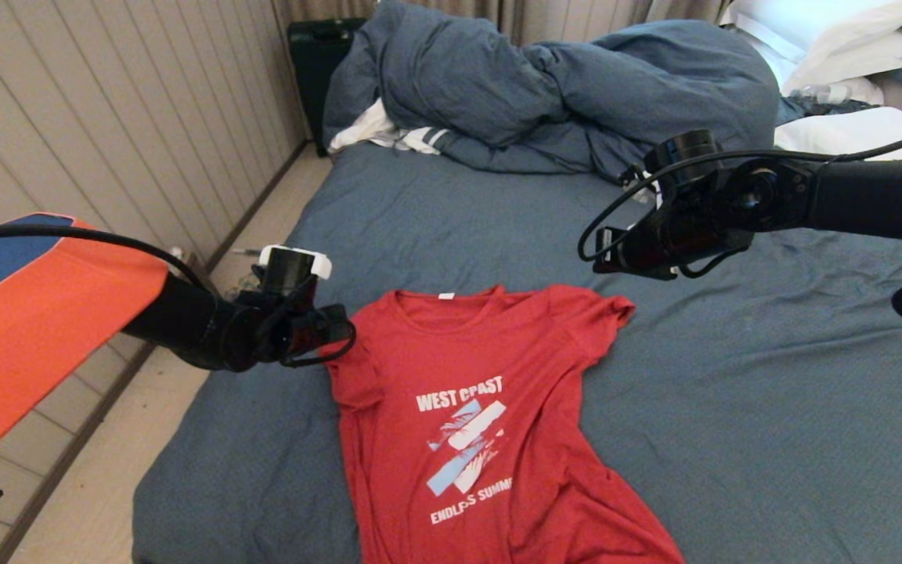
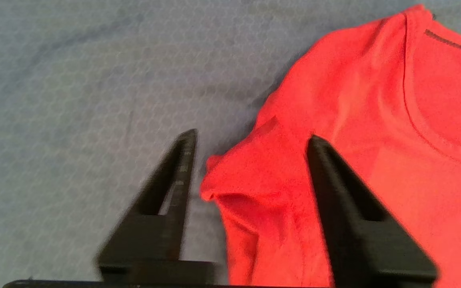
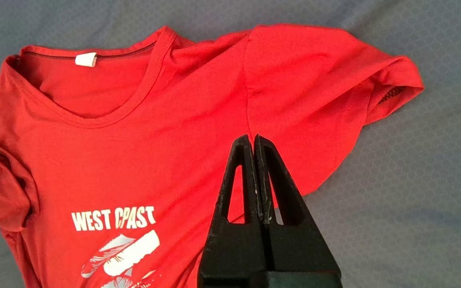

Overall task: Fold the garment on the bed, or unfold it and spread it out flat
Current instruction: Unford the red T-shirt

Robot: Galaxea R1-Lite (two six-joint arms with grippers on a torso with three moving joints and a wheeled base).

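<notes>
While the garment's [image 1: 490, 423] hem runs out of frame, left gripper [image 2: 250, 140] jaws gape, right gripper [image 3: 253, 138] jaws meet.

one garment [image 1: 490, 423], one bed [image 1: 772, 392], two end effectors

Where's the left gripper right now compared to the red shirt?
In the head view, the left gripper hangs at the T-shirt's left shoulder, over the bed; its open fingers straddle the crumpled left sleeve.
</notes>
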